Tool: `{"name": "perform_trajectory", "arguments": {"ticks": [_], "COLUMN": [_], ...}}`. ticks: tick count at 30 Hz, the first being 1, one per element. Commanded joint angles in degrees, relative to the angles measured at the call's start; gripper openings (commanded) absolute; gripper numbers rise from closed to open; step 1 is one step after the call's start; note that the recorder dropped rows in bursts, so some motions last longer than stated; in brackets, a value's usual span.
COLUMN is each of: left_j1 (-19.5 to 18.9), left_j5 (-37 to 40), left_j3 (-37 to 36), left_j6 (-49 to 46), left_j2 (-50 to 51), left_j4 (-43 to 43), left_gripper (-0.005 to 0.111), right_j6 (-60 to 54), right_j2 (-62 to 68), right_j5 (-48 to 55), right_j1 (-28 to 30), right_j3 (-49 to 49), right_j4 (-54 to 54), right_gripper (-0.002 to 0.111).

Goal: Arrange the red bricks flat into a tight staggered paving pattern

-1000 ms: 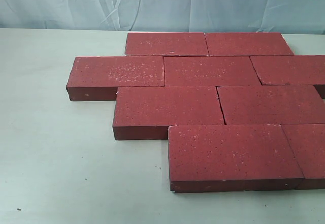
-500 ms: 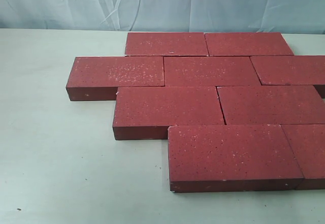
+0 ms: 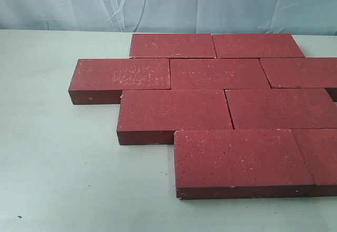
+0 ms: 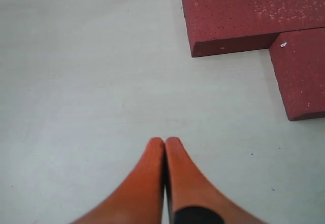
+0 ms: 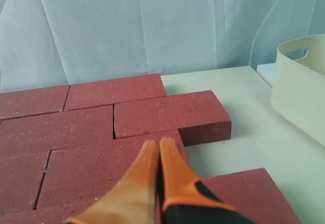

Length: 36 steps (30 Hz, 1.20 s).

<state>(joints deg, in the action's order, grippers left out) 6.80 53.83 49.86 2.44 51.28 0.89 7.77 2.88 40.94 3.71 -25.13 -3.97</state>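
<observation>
Ext. view: the red bricks [image 3: 210, 84] lie flat on the table [image 3: 58, 163] in four offset rows. Each row is shifted approx half a brick vs the next, so no seam lines up w/ the one behind. Joints are mostly shut; one thin slit shows in the patch's 3rd row, counting from its far edge. No arm in shot.

Left wrist view: left gripper [image 4: 164, 141] has its fingers pressed together w/ nothing between them, over bare table just off the patch's stepped corner. Prob held clear of the patch so it can't knock a brick.

Right wrist view: right gripper [image 5: 158, 144] is likewise pinched closed & empty, above the patch's top face; not touching it. Closed tips suit nudging a brick sideways, not lifting.

Only this view shows a cream bin [image 5: 302, 82] beyond the patch's edge; no view shows the whole pattern. Task looks near done, maybe just tightening left.
</observation>
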Motion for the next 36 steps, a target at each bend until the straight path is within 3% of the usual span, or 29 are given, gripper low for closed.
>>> {"name": "perform_trajectory", "arguments": {"ticks": [1, 10, 15, 36], "left_j1": [0.2, 0.2, 0.2, 0.2], "left_j5": [-0.2, 0.0, 0.0, 0.0], "left_j3": [-0.3, -0.3, -0.3, -0.3], "left_j6": [0.1, 0.1, 0.1, 0.1], "left_j2": [-0.5, -0.5, -0.5, -0.5], "left_j4": [0.2, 0.2, 0.2, 0.2], "left_gripper": [0.000, 0.000, 0.000, 0.000], "right_j6": [-0.1, -0.1, -0.1, -0.1], "right_j2": [-2.9, -2.9, -2.9, -2.9], "right_j5": [-6.0, -11.0, -18.7, -19.3], "right_j1": [0.3, 0.3, 0.3, 0.3], "right_j3": [3.4, 12.4, 17.8, 24.6], "right_j4": [-2.0, -5.0, -4.5, -4.5], "right_gripper": [-0.001, -0.001, -0.001, -0.001]}}
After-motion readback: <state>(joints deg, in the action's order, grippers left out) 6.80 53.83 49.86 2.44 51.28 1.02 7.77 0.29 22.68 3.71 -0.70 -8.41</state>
